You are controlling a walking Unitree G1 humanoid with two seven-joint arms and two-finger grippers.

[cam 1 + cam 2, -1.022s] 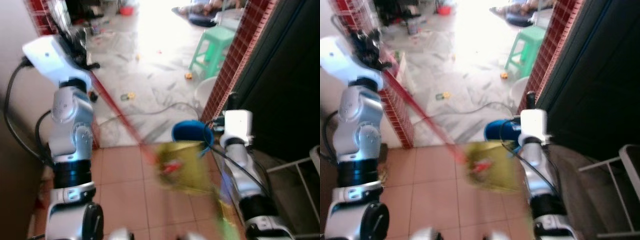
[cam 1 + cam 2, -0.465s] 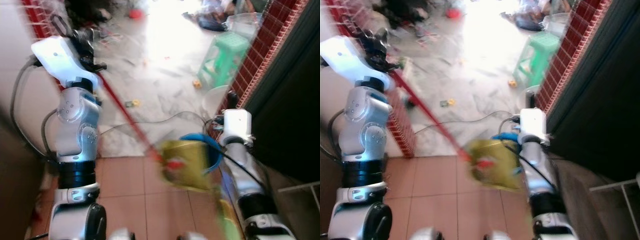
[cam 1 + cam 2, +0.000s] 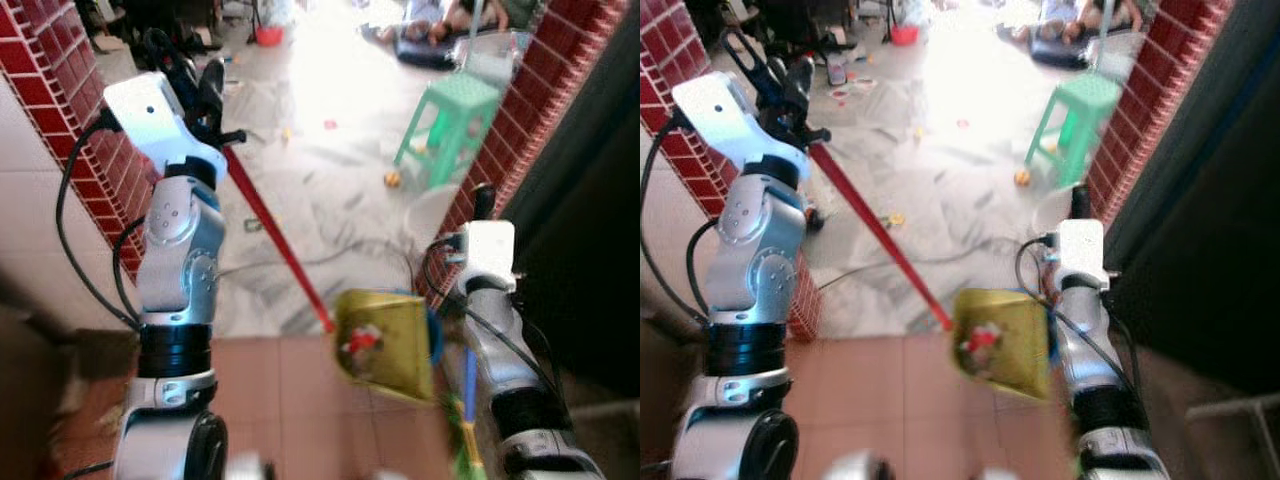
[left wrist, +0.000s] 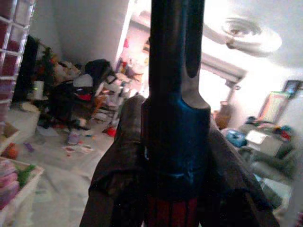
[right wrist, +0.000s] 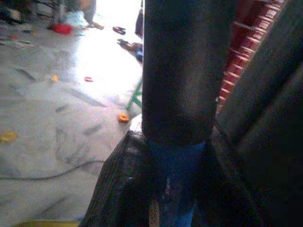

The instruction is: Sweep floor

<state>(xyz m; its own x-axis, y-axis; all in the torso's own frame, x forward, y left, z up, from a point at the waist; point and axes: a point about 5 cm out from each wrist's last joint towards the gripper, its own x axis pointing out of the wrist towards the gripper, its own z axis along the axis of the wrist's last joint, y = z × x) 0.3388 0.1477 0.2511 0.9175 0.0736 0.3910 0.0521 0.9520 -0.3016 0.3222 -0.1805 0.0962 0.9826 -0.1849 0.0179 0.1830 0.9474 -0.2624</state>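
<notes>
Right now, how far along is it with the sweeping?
Some scraps already sit in the yellow dustpan. The left hand holds the red dustpan handle, the right hand grips the broom's blue pole. Left: small litter on the marble floor ahead.

Broom handle (image 3: 275, 235): blue, with a black upper section. Dustpan (image 3: 385, 345): yellow-olive, with a red scrap inside. Dustpan handle (image 5: 175, 189): red below, black above. Stool (image 3: 450, 125): mint green. Brick pillars (image 3: 60, 110): dark red with pale mortar lines in a grid. Far floor (image 3: 330, 190): pale grey marble with darker streaks. Near floor tiles (image 3: 280, 400): terracotta-pink. Both arms: silver and white with black joints and black cables. Basin (image 3: 902, 34) at the back: red. Small floor litter: yellow and orange.
</notes>
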